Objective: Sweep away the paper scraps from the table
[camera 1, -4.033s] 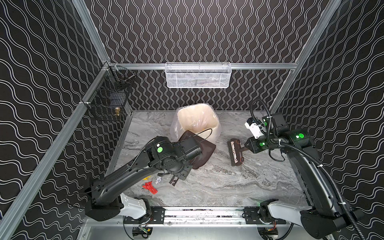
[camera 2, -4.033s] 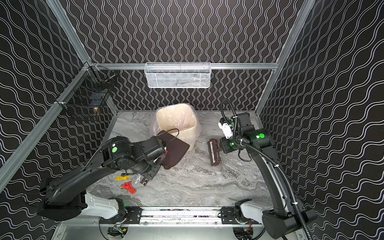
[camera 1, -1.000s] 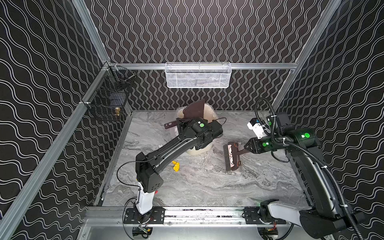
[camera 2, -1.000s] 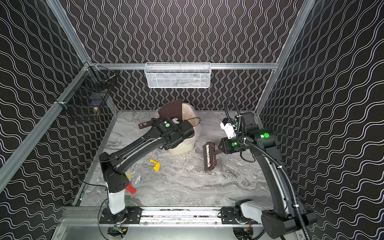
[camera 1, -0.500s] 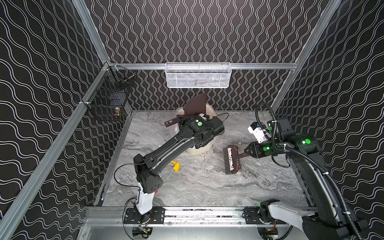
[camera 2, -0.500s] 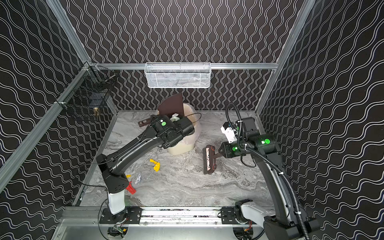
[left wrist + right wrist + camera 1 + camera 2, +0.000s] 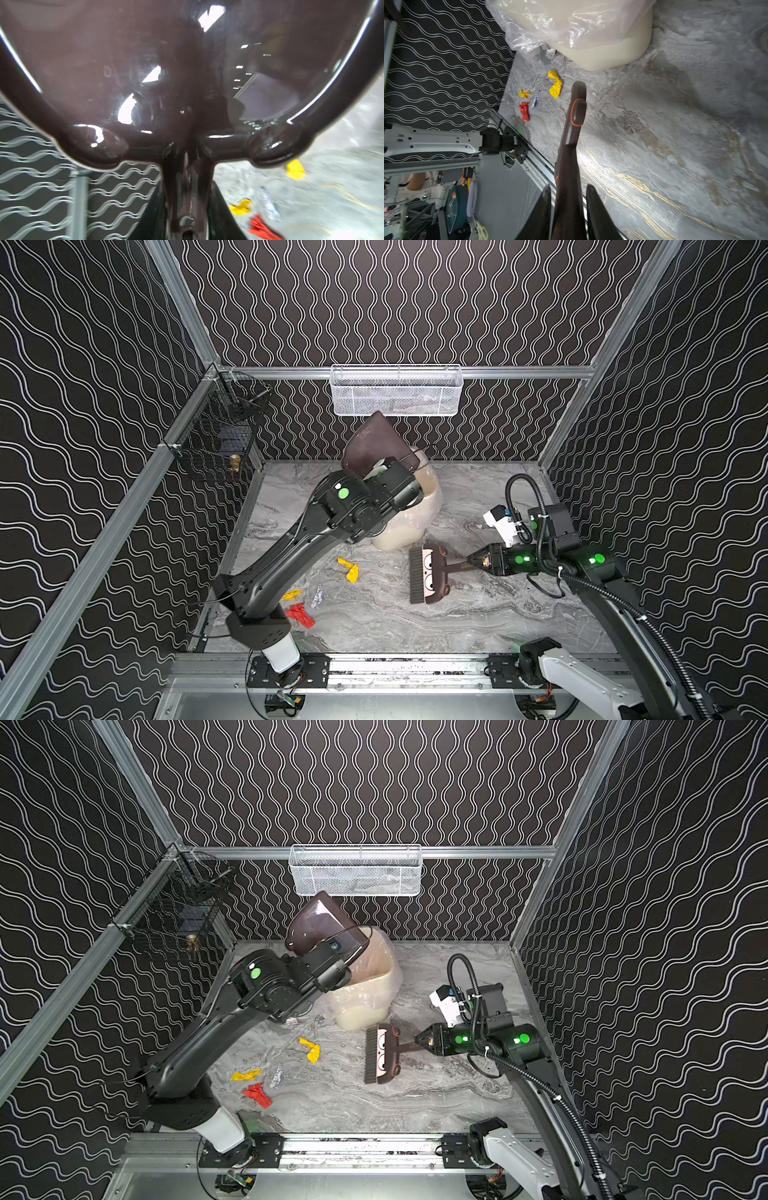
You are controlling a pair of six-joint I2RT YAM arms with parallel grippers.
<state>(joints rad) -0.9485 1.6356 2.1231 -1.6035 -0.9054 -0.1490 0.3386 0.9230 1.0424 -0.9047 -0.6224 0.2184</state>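
Observation:
Several paper scraps lie on the marble table (image 7: pixel 478 614) at front left: a larger yellow one (image 7: pixel 349 570) (image 7: pixel 556 86), a small yellow one (image 7: pixel 291 595), a white printed one (image 7: pixel 318 596) and a red one (image 7: pixel 300 614) (image 7: pixel 257 1095). My left gripper (image 7: pixel 187 187) is shut on the handle of a dark brown dustpan (image 7: pixel 374 443) (image 7: pixel 320 923), which is raised and tipped over the cream bin (image 7: pixel 409 526). My right gripper (image 7: pixel 568 187) (image 7: pixel 471 563) is shut on the handle of a brown brush (image 7: pixel 426 578) (image 7: pixel 380 1058), right of the scraps.
The bin (image 7: pixel 602 52) has a clear plastic liner and stands mid-table at the back. A white wire basket (image 7: pixel 397 389) hangs on the back rail and a black wire basket (image 7: pixel 216 439) on the left wall. The aluminium front rail (image 7: pixel 395 668) borders the table.
My left arm has lifted the dustpan from low beside the bin to high above it and tipped it further. My right arm has carried the brush left and nearer the front.

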